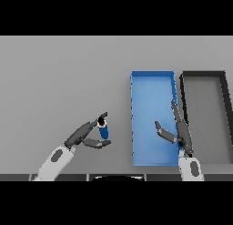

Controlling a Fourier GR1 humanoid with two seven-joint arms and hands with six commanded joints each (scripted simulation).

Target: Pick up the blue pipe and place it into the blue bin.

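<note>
Grey table (63, 83) seen from head view. Blue pipe (104, 130) at about 7 o'clock from scene centre, left of the bins, between left hand's open fingers and thumb, not yet gripped. Pipe short, roughly upright: long axis running near 12-to-6, dark open end toward 12 o'clock with a slight lean to 11, blue body toward 6. Left hand fingers (101, 119) beyond the top end, thumb (98, 144) by the lower end, still open around the pipe. Left arm entering from 7 o'clock at the lower edge. Blue bin (152, 74) right of centre, long rectangle with long axis 12-to-6, just beside the pipe at its 3 o'clock, not touching. Black bin (202, 74) next to the blue one at its 3 o'clock, same orientation, grey floor inside. Right hand (181, 130) over the blue bin's right wall near its 5 o'clock corner, fingers straight and pointing toward 12, thumb spread toward 10, relaxed and holding nothing. Pipe outside the blue bin.
</note>
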